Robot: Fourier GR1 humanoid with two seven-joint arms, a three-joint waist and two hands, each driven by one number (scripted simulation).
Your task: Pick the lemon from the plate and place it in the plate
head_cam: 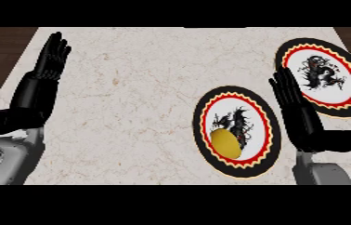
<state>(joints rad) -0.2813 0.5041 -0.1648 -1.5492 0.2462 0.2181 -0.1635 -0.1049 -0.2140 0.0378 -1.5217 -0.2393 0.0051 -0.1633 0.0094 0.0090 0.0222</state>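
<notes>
The lemon [226, 144] lies on the near plate [264, 122], in its lower left part, close to the rim and touching the black and red border there. This plate is white in the middle with a dark dragon-like figure, then a red ring with a yellow zigzag line, then a black edge. It sits on the marble counter [137, 94], a pale surface with thin brown veins, in the lower right area of the head view. A second plate [308, 87] with the same pattern lies further back and to the right, partly cut by the right edge of the view, and nothing lies on the part of it that shows. The right hand [296, 109] stands between the two plates, its fingers straight and pointing up, open, holding nothing; it covers a part of the far plate's left rim and does not touch the lemon. Its grey forearm comes in from the lower right corner. The left hand [47, 66] is at the left edge of the counter, well apart from both plates, also open with straight fingers up, resting and holding nothing.
</notes>
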